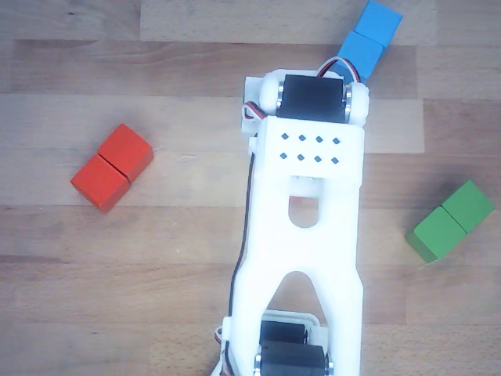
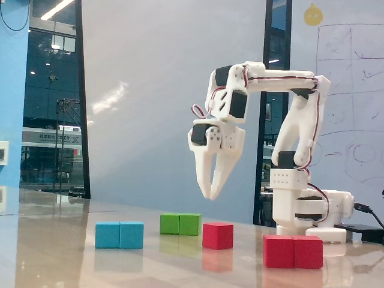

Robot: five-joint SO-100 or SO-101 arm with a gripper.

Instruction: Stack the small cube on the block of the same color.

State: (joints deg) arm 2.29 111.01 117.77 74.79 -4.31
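In the fixed view the small cube (image 2: 218,235) sits on the table, red with matte faces. My gripper (image 2: 210,195) hangs well above it and slightly left, pointing down. Its fingers are shut and hold nothing. The red block (image 2: 293,251) lies nearer the camera on the right, close to the arm's base. From above in the other view the red block (image 1: 112,168) lies left of the arm, and the white arm (image 1: 307,219) hides the small cube and the gripper.
A blue oblong block (image 2: 119,234) lies at the left and a green oblong block (image 2: 180,224) behind the cube. From above, blue block (image 1: 369,39) is at the top, green block (image 1: 451,221) at the right. The arm's base (image 2: 306,210) stands at the right.
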